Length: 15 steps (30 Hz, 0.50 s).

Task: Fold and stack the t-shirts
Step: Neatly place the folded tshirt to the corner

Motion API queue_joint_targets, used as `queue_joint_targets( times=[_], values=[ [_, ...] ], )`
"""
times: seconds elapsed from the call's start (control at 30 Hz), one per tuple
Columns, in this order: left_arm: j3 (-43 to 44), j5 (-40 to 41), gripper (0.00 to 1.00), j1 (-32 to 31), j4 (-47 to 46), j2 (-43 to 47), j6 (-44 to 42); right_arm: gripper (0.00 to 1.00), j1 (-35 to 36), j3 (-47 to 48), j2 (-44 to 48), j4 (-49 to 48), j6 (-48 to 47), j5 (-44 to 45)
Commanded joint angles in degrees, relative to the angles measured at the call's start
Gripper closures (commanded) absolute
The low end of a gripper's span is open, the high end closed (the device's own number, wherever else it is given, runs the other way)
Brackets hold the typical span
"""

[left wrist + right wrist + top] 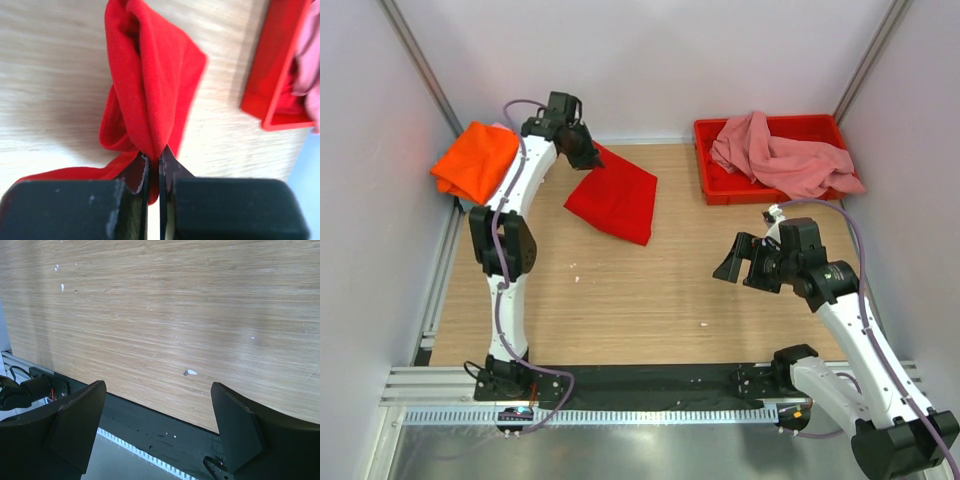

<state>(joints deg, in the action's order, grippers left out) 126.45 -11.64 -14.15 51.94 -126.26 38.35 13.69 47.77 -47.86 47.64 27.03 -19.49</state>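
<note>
Pale wood covers the table (pixel 620 300), boxed in by white walls, with both arm bases bolted along the near edge. At the far left corner an orange t-shirt (pixel 475 160) lies bunched against the wall. Just to its right the left gripper (pixel 582 150) reaches to the back of the table, its jaws pressed together on a fold of the bright red t-shirt (pixel 618 195). The left wrist view shows the cloth pinched between the two black fingers (pixel 136 172) in a gathered ridge, while the rest of the shirt hangs above the wood toward the middle. Further right, at the far right corner, a red plastic tray (pixel 712 190) holds a crumpled dusty pink t-shirt (pixel 785 155), one end draped over the tray's right rim. Nearer the front, the right gripper (pixel 735 260) hovers above bare wood, well apart from any cloth, its jaws spread wide and holding nothing.
</note>
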Motion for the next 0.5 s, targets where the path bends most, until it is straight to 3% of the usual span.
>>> queue_joint_targets(
  times=[0.0,0.33,0.47],
  values=[
    [6.9,-1.8,1.0,2.4,2.1,-0.7,0.3,0.08,0.0,0.0,1.3,-1.8,-0.9,-0.8],
    [19.5,-6.1,1.0,8.3,-1.0,-4.0,3.0,0.08,0.0,-0.5,2.1,-1.9,-1.0,-0.9],
    [20.5,-8.2,1.0,10.1,-7.0,-3.9,5.3,0.07,0.0,-0.7,2.1,-2.3,-1.0,-1.1]
  ],
)
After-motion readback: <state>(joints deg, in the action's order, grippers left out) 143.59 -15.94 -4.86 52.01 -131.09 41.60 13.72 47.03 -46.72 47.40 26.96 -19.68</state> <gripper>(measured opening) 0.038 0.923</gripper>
